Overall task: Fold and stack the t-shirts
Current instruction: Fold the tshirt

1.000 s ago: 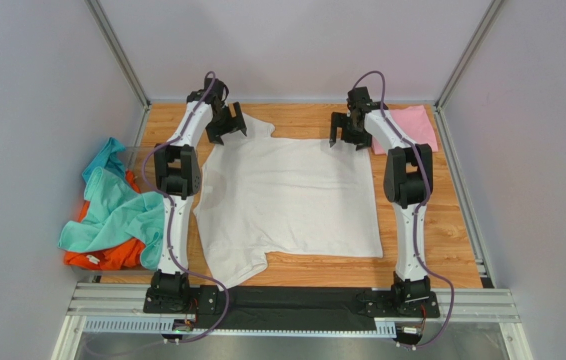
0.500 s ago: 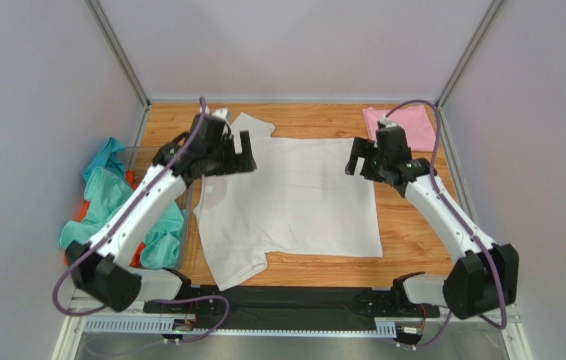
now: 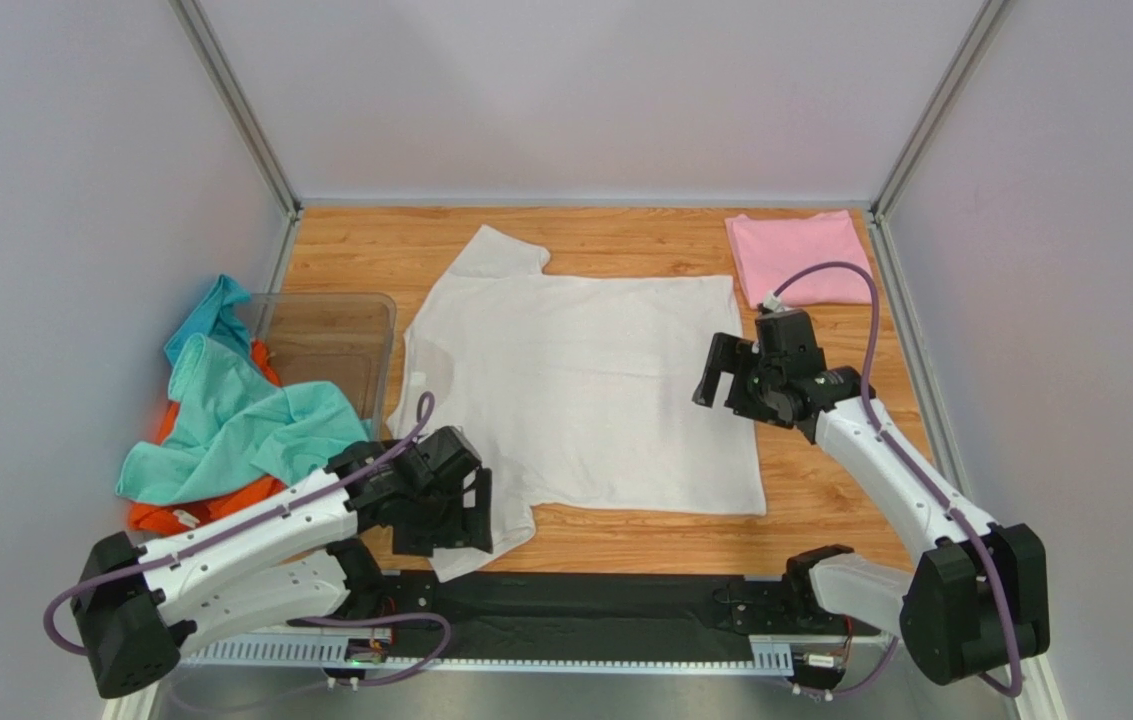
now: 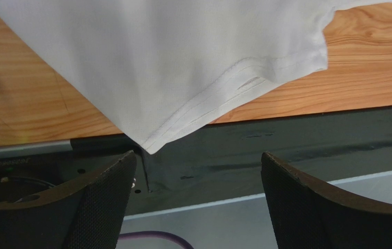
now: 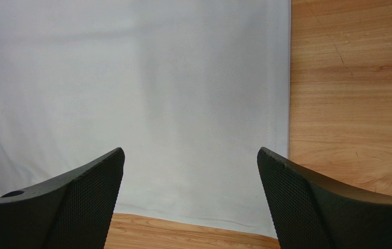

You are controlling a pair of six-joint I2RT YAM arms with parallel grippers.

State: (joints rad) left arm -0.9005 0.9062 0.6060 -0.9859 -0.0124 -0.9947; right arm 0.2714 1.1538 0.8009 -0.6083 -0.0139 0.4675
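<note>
The white t-shirt [image 3: 587,383] lies spread flat on the wooden table, one sleeve at the near left, one at the far left. My left gripper [image 3: 455,510] is open and empty, low over the near sleeve; the left wrist view shows the sleeve's hemmed corner [image 4: 182,104] hanging over the table's front edge between my fingers. My right gripper [image 3: 730,375] is open and empty above the shirt's right hem, which shows in the right wrist view [image 5: 182,93]. A folded pale pink t-shirt [image 3: 801,252] lies at the far right. Teal [image 3: 234,420] and orange [image 3: 197,515] t-shirts are heaped at the left.
A clear plastic bin [image 3: 329,345] sits at the left holding the heap. A black mounting rail [image 3: 602,608] runs along the table's near edge. Grey walls enclose the table on three sides.
Both arms have swung back from the far edge toward the near side. The left gripper went to the near sleeve; the right moved to the shirt's right hem. The shirt lies unchanged.
</note>
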